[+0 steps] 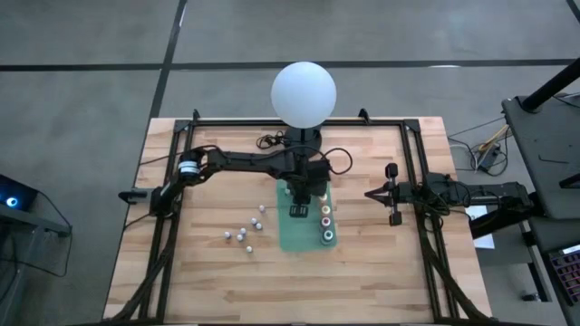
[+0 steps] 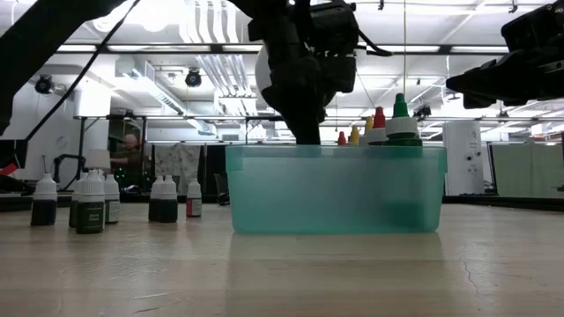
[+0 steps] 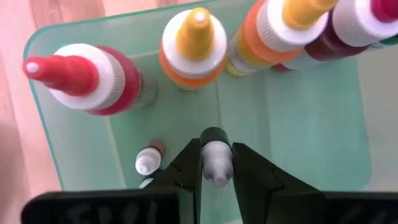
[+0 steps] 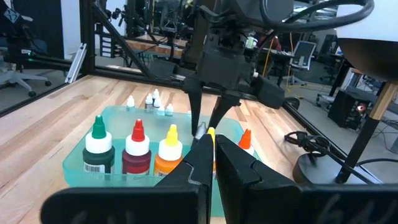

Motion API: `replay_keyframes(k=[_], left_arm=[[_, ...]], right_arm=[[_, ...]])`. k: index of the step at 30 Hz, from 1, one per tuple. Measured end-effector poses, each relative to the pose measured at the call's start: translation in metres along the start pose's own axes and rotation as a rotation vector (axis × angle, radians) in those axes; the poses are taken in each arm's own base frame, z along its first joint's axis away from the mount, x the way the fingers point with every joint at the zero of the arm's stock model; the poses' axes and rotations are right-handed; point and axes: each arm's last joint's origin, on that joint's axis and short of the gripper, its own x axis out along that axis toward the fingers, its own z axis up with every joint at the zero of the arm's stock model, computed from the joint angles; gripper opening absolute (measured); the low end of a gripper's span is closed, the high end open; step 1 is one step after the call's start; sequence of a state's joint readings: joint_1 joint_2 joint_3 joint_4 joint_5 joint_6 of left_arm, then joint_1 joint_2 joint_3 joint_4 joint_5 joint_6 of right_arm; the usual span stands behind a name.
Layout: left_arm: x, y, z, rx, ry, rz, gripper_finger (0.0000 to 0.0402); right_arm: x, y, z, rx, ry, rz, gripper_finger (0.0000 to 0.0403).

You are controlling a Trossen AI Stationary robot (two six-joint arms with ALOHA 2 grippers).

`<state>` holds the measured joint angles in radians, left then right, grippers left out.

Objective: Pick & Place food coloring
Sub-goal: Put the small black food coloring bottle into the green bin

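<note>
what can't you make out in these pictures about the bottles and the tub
- Labels on the small bottles left on the table: low view, too small to read.
- How many small bottles already lie in the green tub: left wrist view, the left hand, shut on a small bottle, covers part of the floor.
- The tall bottles' bodies: low view, blurred behind the tub's frosted wall.
- Tops' colours: high view, too small.

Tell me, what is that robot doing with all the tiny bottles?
It is putting food coloring bottles into a see-through green tray. The left gripper is just above the tray, shut on a small white-capped bottle. Bigger bottles with coloured tops already stand in a row in the tray, and another small bottle is there too. A few small bottles wait on the wooden table. The right gripper waits off to the side, shut.
</note>
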<state>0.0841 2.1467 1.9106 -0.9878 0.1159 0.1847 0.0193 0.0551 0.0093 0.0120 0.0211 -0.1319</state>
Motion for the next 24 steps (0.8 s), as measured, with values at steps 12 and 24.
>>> replay_keyframes(k=[12,24], left_arm=[[0.015,0.000,-0.001,0.012,0.033,-0.008,0.0045],[0.032,0.002,-0.001,0.060,0.054,-0.012,0.0045]], right_arm=[[0.000,0.000,0.000,0.000,0.000,0.000,0.0009],[0.000,0.000,0.000,-0.002,0.000,0.000,0.0009]])
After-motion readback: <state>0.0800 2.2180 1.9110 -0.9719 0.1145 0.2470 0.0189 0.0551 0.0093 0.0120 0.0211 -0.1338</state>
